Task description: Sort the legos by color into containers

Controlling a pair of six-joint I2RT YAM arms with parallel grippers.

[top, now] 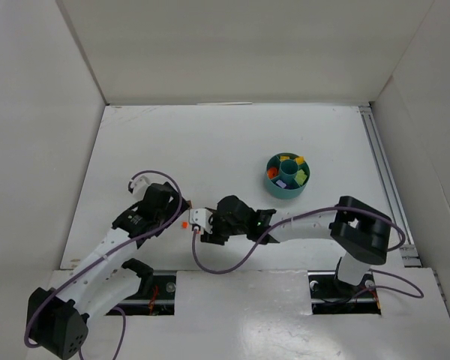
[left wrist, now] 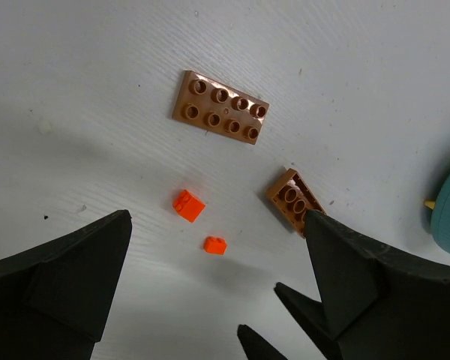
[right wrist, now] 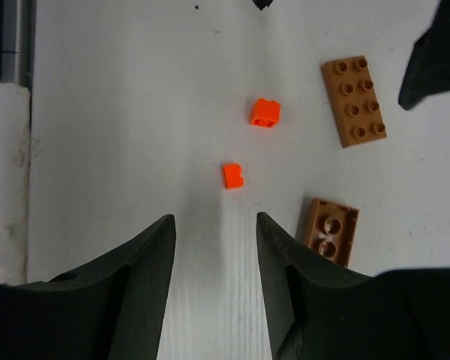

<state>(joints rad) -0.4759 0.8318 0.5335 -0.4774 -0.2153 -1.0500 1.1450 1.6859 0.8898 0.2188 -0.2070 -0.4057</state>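
Observation:
Two red-orange legos lie on the white table: a small one [right wrist: 232,175] [left wrist: 215,245] and a slightly larger one [right wrist: 265,113] [left wrist: 188,205]. Just short of the small one, my right gripper [right wrist: 214,219] [top: 196,227] is open and holds nothing. My left gripper [left wrist: 216,217] [top: 181,214] stands wide open above the same bricks. A brownish-orange flat plate [left wrist: 220,107] [right wrist: 352,101] and a small brownish-orange brick [left wrist: 294,200] [right wrist: 331,231], lying studs-down, are close by. The teal tub [top: 271,184] of containers holds yellow, green and orange bricks.
The two grippers face each other closely: the right one's black fingertips [left wrist: 285,292] show in the left wrist view, and the left one's finger [right wrist: 431,60] shows in the right wrist view. White walls surround the table, and a metal rail [top: 382,172] runs along its right side.

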